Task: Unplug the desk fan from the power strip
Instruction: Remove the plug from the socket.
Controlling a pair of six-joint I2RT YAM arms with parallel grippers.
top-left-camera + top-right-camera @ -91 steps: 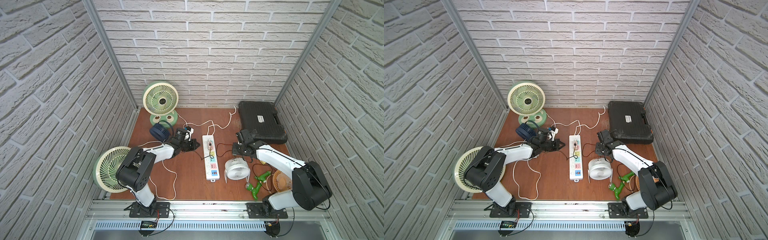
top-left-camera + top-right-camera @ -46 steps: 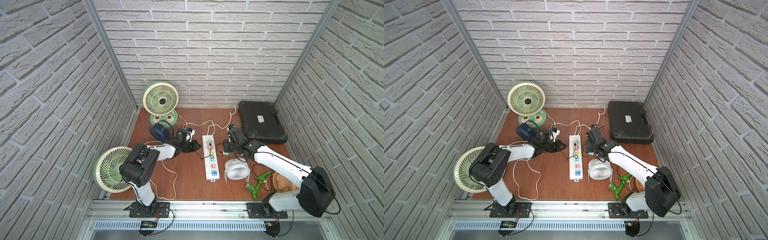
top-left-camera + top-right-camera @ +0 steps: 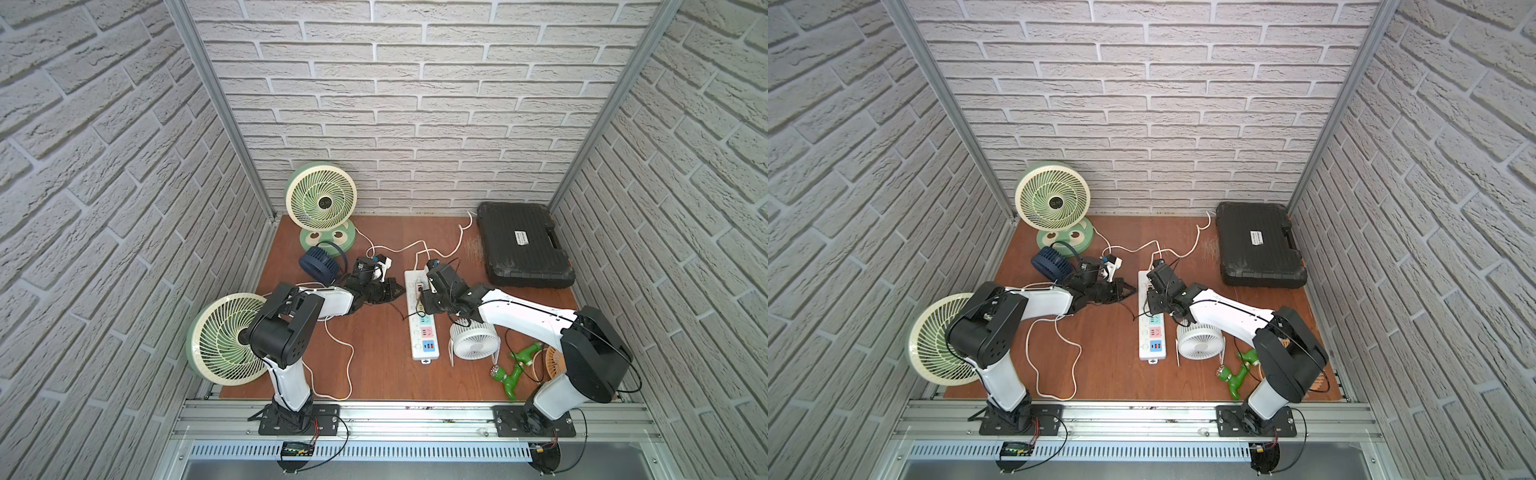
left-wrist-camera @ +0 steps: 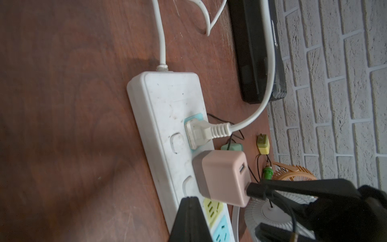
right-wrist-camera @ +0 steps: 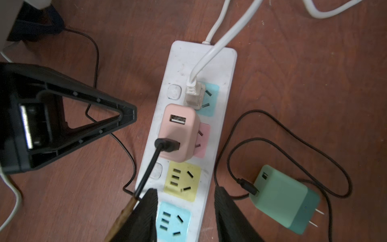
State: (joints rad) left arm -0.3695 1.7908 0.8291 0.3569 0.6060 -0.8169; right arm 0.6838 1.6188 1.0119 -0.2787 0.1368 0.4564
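Closing the half-spread right tool (image 5: 186, 194) squarely on the pink charger (image 5: 178, 132) matters; the empty, pressed-together left tool (image 5: 128, 114) should pin the power strip (image 5: 184, 54).

We counted five round plastic fans (image 3: 322, 195) (image 3: 220, 338) (image 3: 318, 266) (image 3: 473, 340) (image 3: 555, 361), three pastel cube chargers (image 5: 178, 132) (image 5: 280, 197) (image 4: 263, 144), one long white plastic power strip (image 3: 424, 332) and one black plastic case (image 3: 521, 245).

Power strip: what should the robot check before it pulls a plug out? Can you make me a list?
Right pincer open: ok, its fingers stand apart above the power strip.
Right pincer over a plug: not ok, it is over the empty yellow socket and empty blue socket.
Left pincer steadying the strip: not ok, shut and beside it.
White plug and pink charger pushed in: ok.
Which of them to pull: cannot tell.
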